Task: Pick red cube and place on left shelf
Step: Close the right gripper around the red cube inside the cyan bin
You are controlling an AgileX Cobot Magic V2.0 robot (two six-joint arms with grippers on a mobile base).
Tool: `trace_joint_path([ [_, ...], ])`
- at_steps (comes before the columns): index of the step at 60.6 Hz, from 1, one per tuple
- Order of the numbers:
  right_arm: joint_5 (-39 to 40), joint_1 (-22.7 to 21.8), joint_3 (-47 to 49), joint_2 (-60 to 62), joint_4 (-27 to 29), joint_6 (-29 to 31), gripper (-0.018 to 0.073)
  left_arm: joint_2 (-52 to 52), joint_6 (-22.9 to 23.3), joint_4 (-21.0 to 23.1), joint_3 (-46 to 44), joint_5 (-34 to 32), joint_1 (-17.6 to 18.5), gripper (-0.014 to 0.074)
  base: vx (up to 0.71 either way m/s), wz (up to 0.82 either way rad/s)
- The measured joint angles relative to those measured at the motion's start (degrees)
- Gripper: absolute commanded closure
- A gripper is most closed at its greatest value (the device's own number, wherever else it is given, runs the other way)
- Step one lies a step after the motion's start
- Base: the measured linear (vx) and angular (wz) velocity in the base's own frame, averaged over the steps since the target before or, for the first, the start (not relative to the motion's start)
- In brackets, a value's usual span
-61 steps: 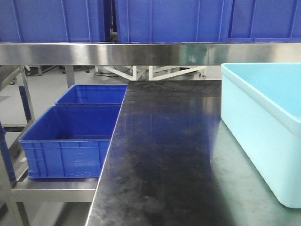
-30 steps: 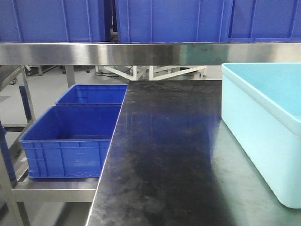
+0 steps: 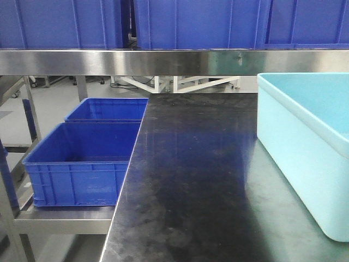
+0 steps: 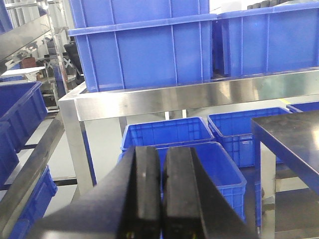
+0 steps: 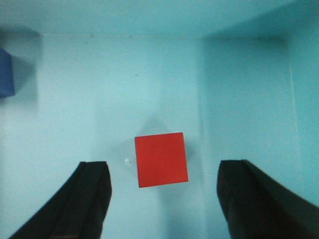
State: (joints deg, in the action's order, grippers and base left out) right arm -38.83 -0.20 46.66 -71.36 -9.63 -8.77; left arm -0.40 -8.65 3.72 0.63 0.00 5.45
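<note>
The red cube [image 5: 161, 159] lies flat on the pale turquoise floor of a tub [image 5: 239, 89] in the right wrist view. My right gripper [image 5: 163, 168] hangs over it, open, one black finger on each side of the cube and apart from it. In the left wrist view my left gripper [image 4: 162, 150] is shut with nothing between its pads, and points at the left shelf [image 4: 199, 94], a steel rack with blue crates [image 4: 144, 50] on top and below. The front view shows the shelf's rail [image 3: 163, 61] but neither gripper and no cube.
A black-topped table [image 3: 191, 180] carries the light blue tub [image 3: 305, 158] at its right. Blue crates [image 3: 82, 164] sit on a low steel tier left of the table. A dark blue block [image 5: 5, 72] rests at the tub's far left wall.
</note>
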Motion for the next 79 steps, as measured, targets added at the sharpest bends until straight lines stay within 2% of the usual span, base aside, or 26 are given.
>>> trace_joint_path([
  [79,5.3,-0.1,0.1,-14.6,-2.3,0.0,0.0002,0.0,0.0,0.0,0.0,0.0,0.0,0.0491,0.00,0.00],
])
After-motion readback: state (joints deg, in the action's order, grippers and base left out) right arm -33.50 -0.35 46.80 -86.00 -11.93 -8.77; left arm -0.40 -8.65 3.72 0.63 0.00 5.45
